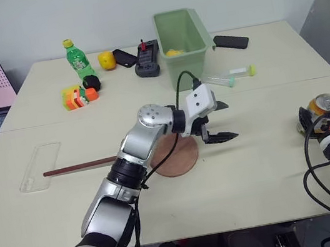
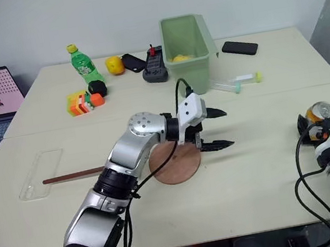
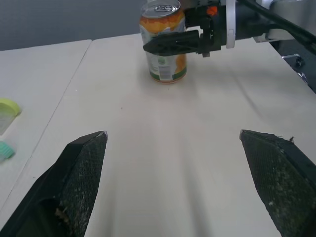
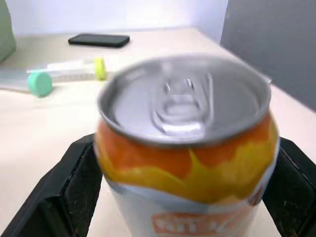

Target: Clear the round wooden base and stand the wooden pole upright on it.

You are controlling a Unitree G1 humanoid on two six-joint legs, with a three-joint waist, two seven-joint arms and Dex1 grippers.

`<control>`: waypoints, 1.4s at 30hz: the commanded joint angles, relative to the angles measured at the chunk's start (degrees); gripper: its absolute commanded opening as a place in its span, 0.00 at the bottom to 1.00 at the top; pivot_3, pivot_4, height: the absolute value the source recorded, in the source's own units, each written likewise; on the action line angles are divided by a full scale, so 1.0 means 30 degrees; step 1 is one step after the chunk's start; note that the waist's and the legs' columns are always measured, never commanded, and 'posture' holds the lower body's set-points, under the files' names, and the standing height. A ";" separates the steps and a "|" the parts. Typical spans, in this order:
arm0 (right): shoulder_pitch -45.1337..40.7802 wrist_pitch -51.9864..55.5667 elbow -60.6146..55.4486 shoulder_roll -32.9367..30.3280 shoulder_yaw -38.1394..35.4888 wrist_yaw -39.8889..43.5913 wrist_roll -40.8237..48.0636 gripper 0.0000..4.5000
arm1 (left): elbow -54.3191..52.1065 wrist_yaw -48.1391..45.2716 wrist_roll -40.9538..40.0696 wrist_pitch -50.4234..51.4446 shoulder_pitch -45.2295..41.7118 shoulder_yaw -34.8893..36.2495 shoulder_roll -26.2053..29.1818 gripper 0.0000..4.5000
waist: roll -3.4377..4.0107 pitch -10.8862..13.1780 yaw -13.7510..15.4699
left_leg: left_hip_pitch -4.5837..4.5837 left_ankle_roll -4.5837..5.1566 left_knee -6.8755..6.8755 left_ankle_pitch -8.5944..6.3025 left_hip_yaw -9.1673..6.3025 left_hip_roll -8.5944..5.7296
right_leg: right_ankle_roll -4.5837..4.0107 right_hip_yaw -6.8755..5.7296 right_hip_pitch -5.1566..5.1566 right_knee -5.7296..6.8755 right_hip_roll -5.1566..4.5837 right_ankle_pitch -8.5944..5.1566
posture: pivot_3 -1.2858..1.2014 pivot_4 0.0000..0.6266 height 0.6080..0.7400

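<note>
Base (image 1: 176, 154) under open left hand (image 1: 218, 122)

Two pale tables (image 1: 274, 168) pushed together stand before a plain light wall (image 1: 132, 2)

The round wooden base (image 1: 180, 156) is reddish-brown, the wooden pole (image 1: 78, 167) a darker brown. The can (image 4: 185, 163) is orange and yellow with a silver top; the bin (image 1: 182, 37) is pale green.
</note>
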 commanded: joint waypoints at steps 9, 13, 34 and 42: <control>-0.3166 0.1992 -0.3781 -0.5718 0.0362 0.3301 0.2119 0.98 | -0.2232 -0.0490 -0.1094 0.1303 -0.0315 0.3636 0.3860 1.00 | 0.0002 0.0003 -0.0033 | 0.0004 0.0003 0.0003 -0.0002 -0.0044 0.0010 | 0.0002 -0.0043 0.0027 -0.0016 0.0008 -0.0002 | 0.52 0.24 1.00; -0.3778 0.3363 -0.5221 -0.7639 0.2062 0.6521 0.4440 0.98 | -0.1974 -0.1428 -0.0991 0.1342 -0.0072 0.5013 0.7183 1.00 | 0.0000 0.0006 -0.0042 | -0.0004 0.0005 0.0003 -0.0003 -0.0043 0.0006 | 0.0003 -0.0046 0.0021 -0.0027 0.0006 -0.0003 | 0.52 0.24 1.00; -0.9019 0.8536 -0.6948 -0.9004 1.0262 1.2350 1.0017 0.98 | -0.0325 -0.7771 0.2322 -0.2054 0.3912 0.3778 1.6315 1.00 | -0.0082 0.0113 0.0463 | -0.0064 0.0012 0.0024 -0.0009 -0.0063 0.0169 | -0.0001 -0.0130 0.0018 -0.0097 0.0003 -0.0002 | 0.52 0.24 1.00; -0.8873 0.9834 -0.8195 -0.9104 1.0669 1.2110 1.0589 0.98 | 0.0763 -0.8495 0.4659 -0.2638 0.2113 0.1378 1.5044 1.00 | -0.0086 0.0119 0.0198 | -0.0072 0.0013 0.0011 -0.0009 -0.0063 0.0204 | -0.0002 -0.0126 -0.0009 -0.0091 0.0040 -0.0001 | 0.52 0.24 1.00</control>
